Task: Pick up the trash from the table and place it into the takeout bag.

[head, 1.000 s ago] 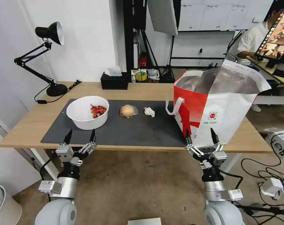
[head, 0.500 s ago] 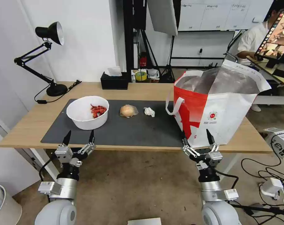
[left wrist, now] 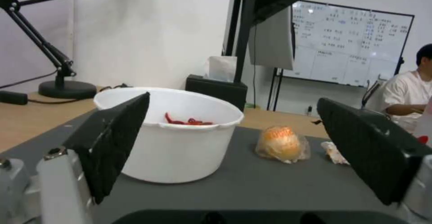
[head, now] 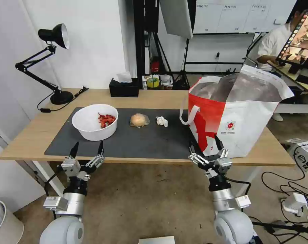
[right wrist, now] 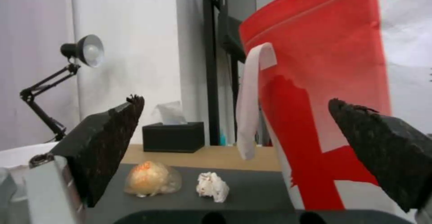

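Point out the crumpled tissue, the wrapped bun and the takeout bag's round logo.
crumpled tissue (head: 162,121): head view, middle of the wad.
wrapped bun (head: 139,120): head view, top of the bun.
takeout bag's round logo (head: 230,125): head view, logo's centre on the white front panel.

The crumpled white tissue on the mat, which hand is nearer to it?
Right. The right hand hovers open at the table's near edge, toward the bag side of the tissue; the left hand sits farther off, before the white bowl.

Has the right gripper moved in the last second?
Yes. The right gripper has shifted toward the robot's left, along the table's front edge, from before the takeout bag toward its red corner.
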Robot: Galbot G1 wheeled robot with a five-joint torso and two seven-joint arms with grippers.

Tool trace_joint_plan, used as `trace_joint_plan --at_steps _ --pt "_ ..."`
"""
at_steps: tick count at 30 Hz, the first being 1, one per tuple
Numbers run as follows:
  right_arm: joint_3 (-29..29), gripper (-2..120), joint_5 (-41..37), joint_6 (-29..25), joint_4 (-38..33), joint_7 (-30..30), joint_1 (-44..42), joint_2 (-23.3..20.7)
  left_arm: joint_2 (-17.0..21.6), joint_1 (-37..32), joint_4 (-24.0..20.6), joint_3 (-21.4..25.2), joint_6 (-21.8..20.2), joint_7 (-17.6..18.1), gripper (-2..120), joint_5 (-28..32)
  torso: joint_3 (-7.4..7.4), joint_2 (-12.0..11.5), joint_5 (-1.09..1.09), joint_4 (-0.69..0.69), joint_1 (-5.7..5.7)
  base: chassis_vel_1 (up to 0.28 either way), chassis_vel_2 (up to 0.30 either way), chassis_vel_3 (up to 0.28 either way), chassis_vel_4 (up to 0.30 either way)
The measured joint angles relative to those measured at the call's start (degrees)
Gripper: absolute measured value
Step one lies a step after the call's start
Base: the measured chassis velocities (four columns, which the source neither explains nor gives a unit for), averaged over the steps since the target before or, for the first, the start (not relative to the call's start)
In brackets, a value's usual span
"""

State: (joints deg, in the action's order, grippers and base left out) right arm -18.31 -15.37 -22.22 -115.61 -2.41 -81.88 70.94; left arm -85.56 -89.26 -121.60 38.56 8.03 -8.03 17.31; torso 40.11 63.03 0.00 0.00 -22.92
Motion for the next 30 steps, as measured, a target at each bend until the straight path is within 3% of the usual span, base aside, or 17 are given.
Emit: trace_joint_plan --at_steps 19,30 --pt "6.2 100 -2.0 10.1 1.4 -1.8 7.9 -2.6 -0.1 -0.3 -0.1 -0.1 0.0 0.0 100 -0.3 0.0 0.0 0.0 0.0 0.0 0.0 0.0 0.0 0.0" --pt "10.0 100 -7.7 14.5 4.9 -3.1 13.9 -3.4 -0.4 -0.7 -0.5 0.3 0.2 0.0 100 -0.3 0.0 0.0 0.0 0.0 0.0 0.0 0.0 0.0 0.0"
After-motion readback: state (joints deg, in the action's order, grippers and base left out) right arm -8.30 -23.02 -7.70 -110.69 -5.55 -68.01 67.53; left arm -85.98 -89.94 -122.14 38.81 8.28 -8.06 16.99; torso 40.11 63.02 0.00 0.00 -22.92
